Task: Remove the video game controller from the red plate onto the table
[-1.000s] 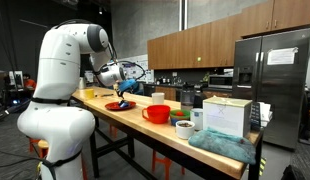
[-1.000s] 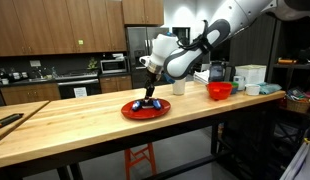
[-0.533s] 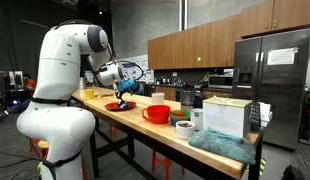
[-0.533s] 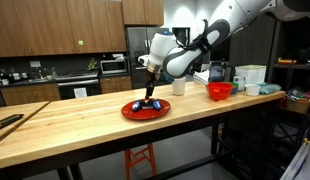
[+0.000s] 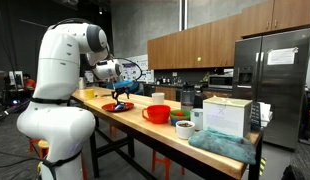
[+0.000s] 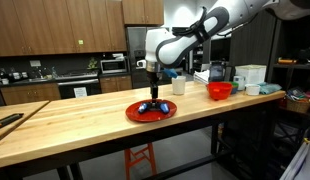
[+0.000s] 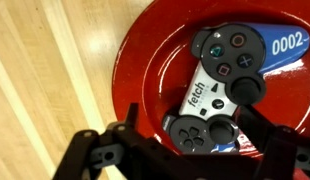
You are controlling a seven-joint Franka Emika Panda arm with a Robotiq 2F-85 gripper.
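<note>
The video game controller (image 7: 220, 85) is black and grey with a "fetch" label and lies in the red plate (image 7: 130, 70) on the table (image 7: 45, 80). In the wrist view my gripper (image 7: 195, 140) is open, one finger on each side of the controller's lower end, close above it. In an exterior view my gripper (image 6: 151, 93) points straight down over the controller (image 6: 148, 106) on the plate (image 6: 165, 113). In an exterior view my gripper (image 5: 119, 92) hangs just above the plate (image 5: 118, 106).
A deeper red bowl (image 6: 221, 91) stands further along the table (image 6: 75, 125), with cups, white boxes and containers (image 5: 227, 116) and a teal cloth (image 5: 217, 143) towards that end. Bare wooden top surrounds the plate.
The arm has swung so the gripper now points straight down over the controller. The plate with the controller appears to have shifted a little on the table.
</note>
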